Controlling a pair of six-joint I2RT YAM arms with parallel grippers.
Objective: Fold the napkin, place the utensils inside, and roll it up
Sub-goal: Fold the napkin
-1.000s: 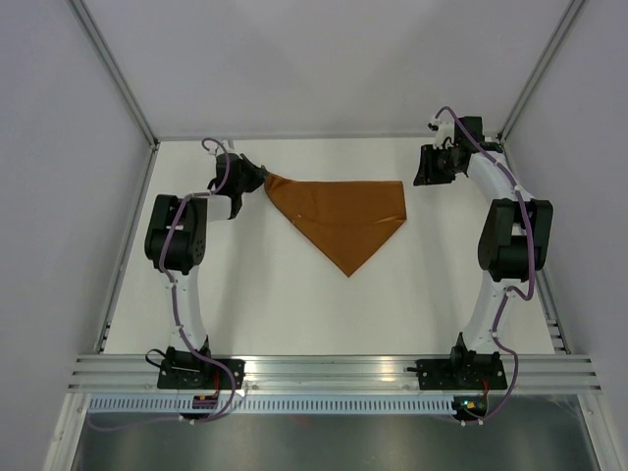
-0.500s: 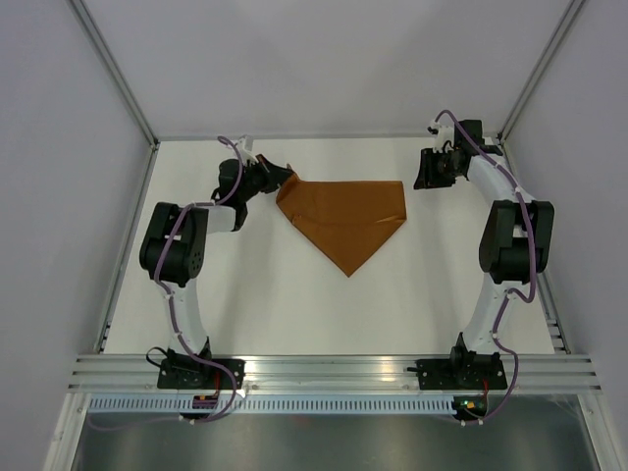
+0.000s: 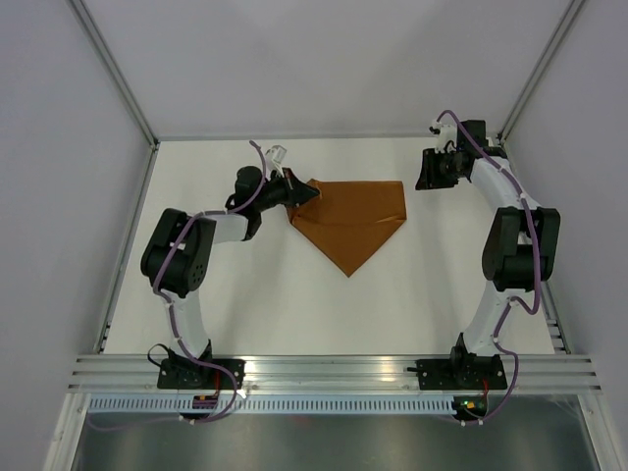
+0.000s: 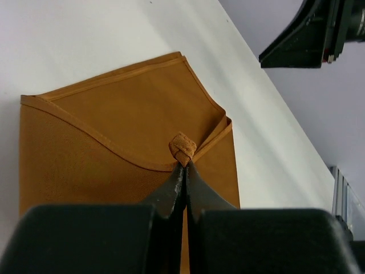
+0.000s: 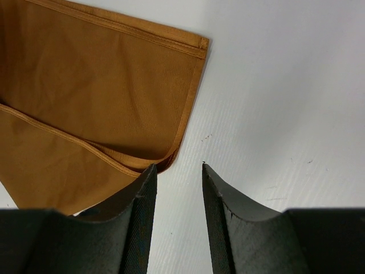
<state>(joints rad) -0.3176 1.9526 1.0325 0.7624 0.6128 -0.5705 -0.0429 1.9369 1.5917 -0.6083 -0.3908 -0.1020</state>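
The rust-orange napkin (image 3: pixel 355 224) lies on the white table as a downward-pointing five-sided shape. My left gripper (image 3: pixel 313 192) is shut on its left corner and holds that corner lifted over the cloth. In the left wrist view the pinched corner bunches at the fingertips of the left gripper (image 4: pixel 183 164), with the napkin (image 4: pixel 114 131) spread beyond. My right gripper (image 3: pixel 424 173) stands open just right of the napkin's right corner. The right wrist view shows the right gripper (image 5: pixel 178 166) with bare table between its fingers and the napkin (image 5: pixel 97 85) edge beside the left finger. The utensils are out of view.
Grey enclosure walls close in the table (image 3: pixel 255 304) at the left, back and right. An aluminium rail (image 3: pixel 334 371) carrying both arm bases runs along the near edge. The right gripper's dark body (image 4: pixel 311 34) shows at the top right of the left wrist view.
My left gripper has travelled right with the napkin's left corner, drawing it in over the cloth. The right gripper has stayed in place, open.
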